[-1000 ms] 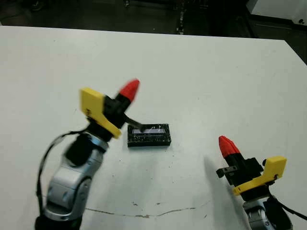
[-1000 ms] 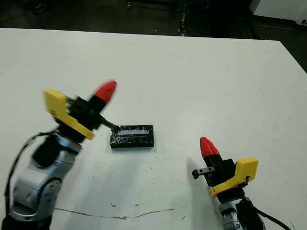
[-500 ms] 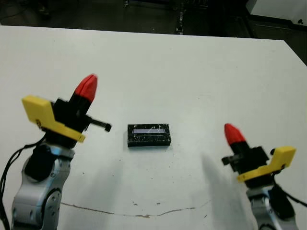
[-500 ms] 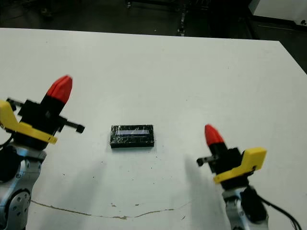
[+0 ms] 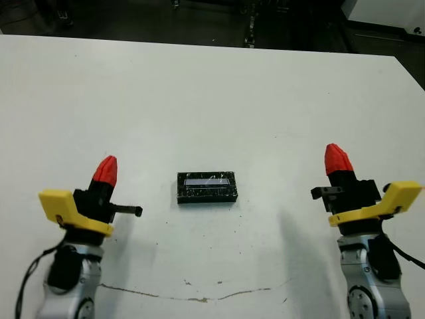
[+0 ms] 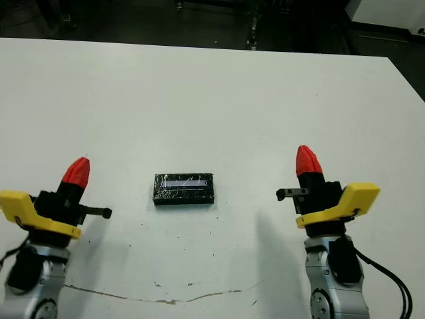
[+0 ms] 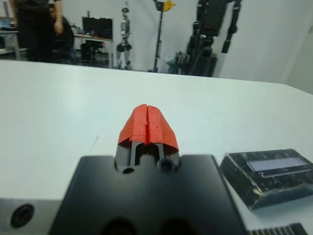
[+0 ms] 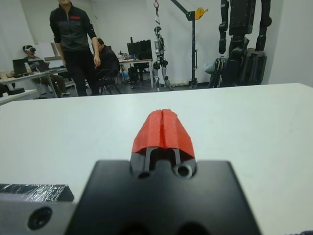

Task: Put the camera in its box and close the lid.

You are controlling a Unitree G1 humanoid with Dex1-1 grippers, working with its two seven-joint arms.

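The lid [image 5: 206,187], a black cover with silvery crinkled patches and a pale strip on top, lies flat at the table's middle. The closed box is in view under it; the camera is hidden from view. My left gripper [image 5: 105,170] stands to the lid's left, well apart from it, shut with nothing held. In the left wrist view its red tips [image 7: 147,125] meet, with the lid [image 7: 266,171] off to one side. My right gripper [image 5: 338,158] stands to the lid's right, also apart, shut and empty. Its own view shows the red tips [image 8: 163,129] pressed together and a corner of the lid [image 8: 34,192].
A thin dark crack line [image 5: 199,296] runs across the table near the front edge. Beyond the far edge stand a person [image 8: 73,39], seated people at desks, and dark robot stands [image 7: 215,34]. The table's right edge [image 5: 410,73] slants in at the upper right.
My left gripper has drawn away from the lid, going left and back toward the front edge. My right gripper has shifted slightly right and risen. The lid has not moved.
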